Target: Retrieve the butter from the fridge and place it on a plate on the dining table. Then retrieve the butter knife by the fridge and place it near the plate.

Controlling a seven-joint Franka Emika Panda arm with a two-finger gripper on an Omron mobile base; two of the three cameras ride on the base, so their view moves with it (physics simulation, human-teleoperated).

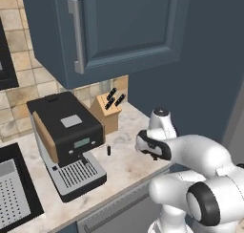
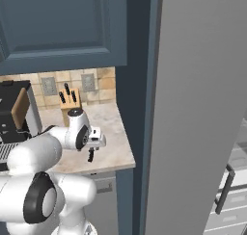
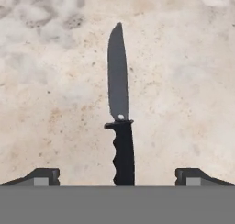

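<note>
A: Gripper [image 3: 117,177] state?

B: Spread wide, nothing between the fingers. In the hand view both dark fingertips [image 3: 42,176] sit well apart at the bottom, with the butter knife [image 3: 120,108] lying flat on the beige marbled counter [image 3: 183,81] between them, not touching either tip.

A: Knife orientation?

B: All dark, ribbed handle toward the gripper, blade pointing away toward the top of the hand view. Flat on the stone.

A: Where's the hand in the base views?

B: Right base view: gripper [image 2: 90,154] hangs over the near right part of the counter, close to its front edge, pointing down. The knife's dark handle can be made out in that view. Left base view: hand mostly hidden behind the wrist.

A: Fridge?

B: Tall grey fridge [image 2: 202,109] fills the right side of the right base view, just right of the counter end.

A: Other stuff?

B: Coffee machine [image 1: 66,141] on the left, tan knife block [image 1: 108,111] with black-handled knives at the far wall, dark blue cabinet [image 1: 124,26] above with a grey handle.
</note>
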